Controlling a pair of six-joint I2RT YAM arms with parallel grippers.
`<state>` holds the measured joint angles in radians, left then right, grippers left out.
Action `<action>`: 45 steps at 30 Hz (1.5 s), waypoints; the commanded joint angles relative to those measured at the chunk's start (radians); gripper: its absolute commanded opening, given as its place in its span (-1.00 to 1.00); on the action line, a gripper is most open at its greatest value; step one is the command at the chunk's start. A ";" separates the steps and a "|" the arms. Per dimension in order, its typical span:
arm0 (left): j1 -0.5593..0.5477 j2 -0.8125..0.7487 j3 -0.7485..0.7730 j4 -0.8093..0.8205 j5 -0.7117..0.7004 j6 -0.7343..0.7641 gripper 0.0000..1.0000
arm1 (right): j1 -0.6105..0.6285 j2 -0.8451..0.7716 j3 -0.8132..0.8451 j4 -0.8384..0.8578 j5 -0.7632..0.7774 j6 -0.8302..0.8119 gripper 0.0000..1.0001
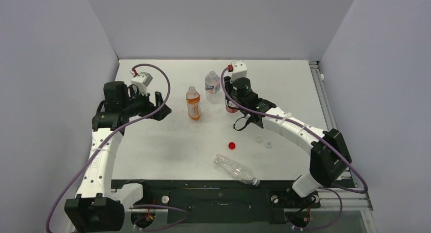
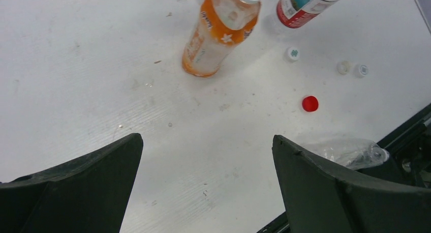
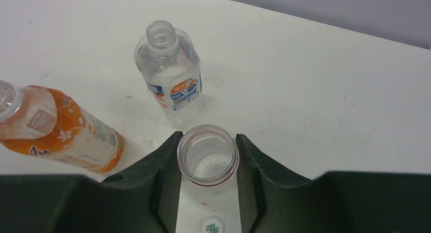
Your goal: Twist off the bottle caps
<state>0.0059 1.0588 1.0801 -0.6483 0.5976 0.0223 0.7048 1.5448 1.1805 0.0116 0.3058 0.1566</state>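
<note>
A red cap (image 1: 232,145) lies loose on the table, also in the left wrist view (image 2: 310,104). Two whitish caps (image 1: 259,139) (image 1: 269,144) lie to its right. A third whitish cap with a green mark (image 3: 212,227) lies beside the red-labelled bottle (image 3: 208,156). My right gripper (image 3: 208,139) is shut on that upright bottle just below its open mouth. My left gripper (image 2: 207,139) is open and empty above bare table, left of the orange bottle (image 1: 193,105).
The orange bottle (image 3: 61,136) and a clear blue-labelled bottle (image 3: 170,75) stand upright with open mouths at the middle back. A crushed clear bottle (image 1: 235,169) lies near the table's front edge. Grey walls close in three sides.
</note>
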 commanded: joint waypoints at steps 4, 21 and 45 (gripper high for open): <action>0.051 0.050 -0.013 0.082 -0.144 0.035 0.93 | -0.029 0.018 -0.029 0.134 0.014 0.050 -0.67; 0.049 0.018 -0.069 0.188 -0.163 0.029 0.93 | -0.045 0.025 -0.064 0.119 -0.008 0.095 -0.01; 0.048 0.021 -0.065 0.222 -0.140 0.017 0.93 | -0.057 -0.078 -0.020 0.026 -0.004 0.083 0.65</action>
<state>0.0525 1.0958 1.0035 -0.4942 0.4427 0.0387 0.6594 1.5570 1.1122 0.0463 0.2913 0.2447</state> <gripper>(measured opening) 0.968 0.820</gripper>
